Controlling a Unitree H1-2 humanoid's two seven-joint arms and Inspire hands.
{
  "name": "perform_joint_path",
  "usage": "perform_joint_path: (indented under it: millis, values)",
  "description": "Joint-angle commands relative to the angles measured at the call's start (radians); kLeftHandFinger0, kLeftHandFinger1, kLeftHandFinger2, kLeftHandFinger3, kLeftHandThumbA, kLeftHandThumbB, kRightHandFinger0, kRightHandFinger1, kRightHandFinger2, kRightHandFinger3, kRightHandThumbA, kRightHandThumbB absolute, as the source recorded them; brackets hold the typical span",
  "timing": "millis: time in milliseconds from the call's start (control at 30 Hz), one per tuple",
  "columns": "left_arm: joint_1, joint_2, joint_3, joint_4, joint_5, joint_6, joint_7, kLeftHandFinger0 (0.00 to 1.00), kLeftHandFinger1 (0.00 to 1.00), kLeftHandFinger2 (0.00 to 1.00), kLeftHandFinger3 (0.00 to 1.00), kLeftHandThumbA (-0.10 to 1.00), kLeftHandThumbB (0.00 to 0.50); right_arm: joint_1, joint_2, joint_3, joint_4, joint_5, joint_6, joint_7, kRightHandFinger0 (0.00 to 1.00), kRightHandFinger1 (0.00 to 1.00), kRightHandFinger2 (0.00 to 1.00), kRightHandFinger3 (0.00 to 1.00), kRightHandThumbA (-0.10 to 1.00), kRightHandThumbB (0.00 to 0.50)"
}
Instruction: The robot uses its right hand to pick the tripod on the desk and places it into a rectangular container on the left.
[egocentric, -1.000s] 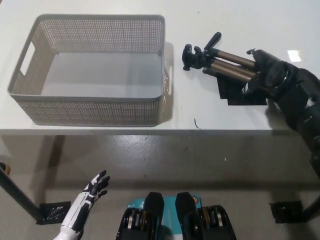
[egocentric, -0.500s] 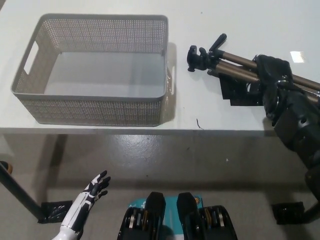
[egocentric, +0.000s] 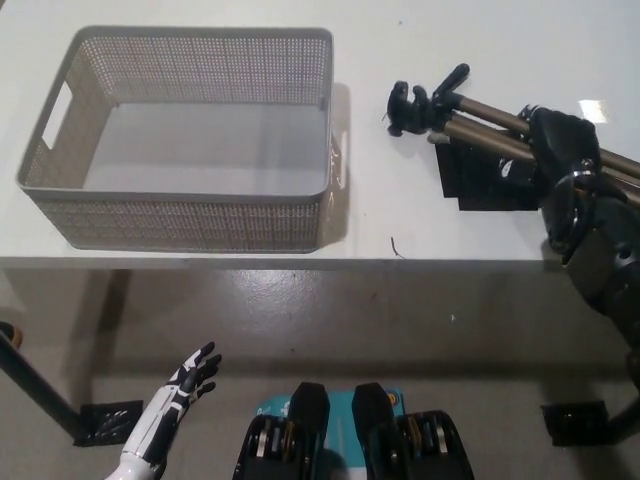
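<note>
Nearest, below the counter's front edge and far down-left of the tripod: white left hand (egocentric: 188, 378), resting, fingers spread, holding nothing. On the white counter (egocentric: 400, 215), left of the tripod and well apart from it: grey perforated rectangular container (egocentric: 60, 215), nothing seen inside. Right of the container, near the counter's right part: black right hand (egocentric: 556, 150), wrapped over the brown legs of the tripod (egocentric: 480, 115), fingers closed on them. Tripod lying tilted, black head (egocentric: 412, 105) turned toward the container, legs running to the right edge. Just under the tripod: dark flat patch (egocentric: 485, 185) on the counter.
</note>
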Motion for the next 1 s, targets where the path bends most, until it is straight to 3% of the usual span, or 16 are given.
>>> perform_joint_path:
  millis: [0,67,100,200,333,433,500,567,633,700,800,867,967]
  values:
    - [-0.005,0.007,0.004,-0.007,-0.006,-0.027,-0.011,1.0,1.0,1.0,1.0,1.0,0.5,-0.116,-0.064,-0.041,-0.112,-0.003,-0.102,-0.118,0.0,0.3,0.82,0.72,-0.1,0.126]
    - [-0.004,0.006,0.005,-0.009,-0.006,-0.027,-0.01,1.0,1.0,1.0,1.0,1.0,0.5,-0.132,-0.089,-0.064,-0.195,-0.008,-0.096,-0.103,0.0,0.35,0.89,0.82,-0.1,0.124]
    - [-0.004,0.005,0.006,-0.008,-0.004,-0.023,-0.006,1.0,1.0,1.0,1.0,1.0,0.5,-0.142,-0.108,-0.075,-0.254,-0.017,-0.073,-0.09,0.0,0.43,0.91,0.98,-0.1,0.111]
    - [-0.003,0.001,0.003,-0.002,0.0,-0.03,-0.003,1.0,1.0,1.0,1.0,1.0,0.5,-0.153,-0.139,-0.112,-0.368,-0.014,-0.039,-0.058,0.0,0.43,0.89,1.0,-0.1,0.137]
    - [0.0,0.0,0.003,-0.003,0.003,-0.025,-0.001,1.0,1.0,1.0,1.0,1.0,0.5,-0.179,-0.165,-0.126,-0.425,-0.038,-0.082,-0.063,0.0,0.48,0.84,1.0,-0.1,0.132]
    - [0.003,0.0,0.001,-0.001,0.016,-0.03,0.007,1.0,1.0,1.0,1.0,1.0,0.5,-0.208,-0.174,-0.126,-0.47,-0.055,-0.05,-0.035,0.0,0.41,0.82,0.87,-0.1,0.143]
    - [0.004,0.001,0.001,0.0,0.023,-0.034,0.011,1.0,1.0,1.0,1.0,1.0,0.5,-0.221,-0.175,-0.128,-0.521,-0.062,-0.048,-0.021,0.0,0.43,0.85,0.9,-0.1,0.164]
    - [0.005,0.001,0.001,0.001,0.027,-0.04,0.014,1.0,1.0,1.0,1.0,1.0,0.5,-0.223,-0.171,-0.136,-0.574,-0.057,-0.035,0.009,0.0,0.43,0.84,0.9,-0.1,0.152]
    - [0.003,0.0,0.002,0.005,0.029,-0.043,0.015,1.0,1.0,1.0,1.0,1.0,0.5,-0.234,-0.154,-0.133,-0.639,-0.072,-0.034,0.028,0.0,0.49,0.88,1.0,-0.1,0.153]
    - [0.004,0.003,0.001,0.003,0.029,-0.037,0.012,1.0,1.0,1.0,1.0,1.0,0.5,-0.24,-0.133,-0.124,-0.671,-0.08,-0.052,0.042,0.0,0.49,0.88,0.98,-0.1,0.179]
    - [0.0,0.004,0.003,0.025,0.012,-0.054,-0.004,1.0,1.0,1.0,1.0,1.0,0.5,-0.246,-0.095,-0.103,-0.701,-0.111,-0.025,0.065,0.0,0.46,0.84,0.97,-0.1,0.158]
    - [0.003,0.004,0.003,0.03,0.018,-0.054,0.001,1.0,1.0,1.0,1.0,1.0,0.5,-0.257,-0.053,-0.056,-0.684,-0.159,-0.029,0.067,0.0,0.44,0.84,0.99,-0.1,0.191]
    - [0.004,0.004,-0.002,0.041,0.026,-0.058,0.001,1.0,1.0,1.0,1.0,1.0,0.5,-0.255,-0.011,-0.001,-0.648,-0.209,-0.06,0.043,0.0,0.39,0.81,0.88,-0.1,0.203]
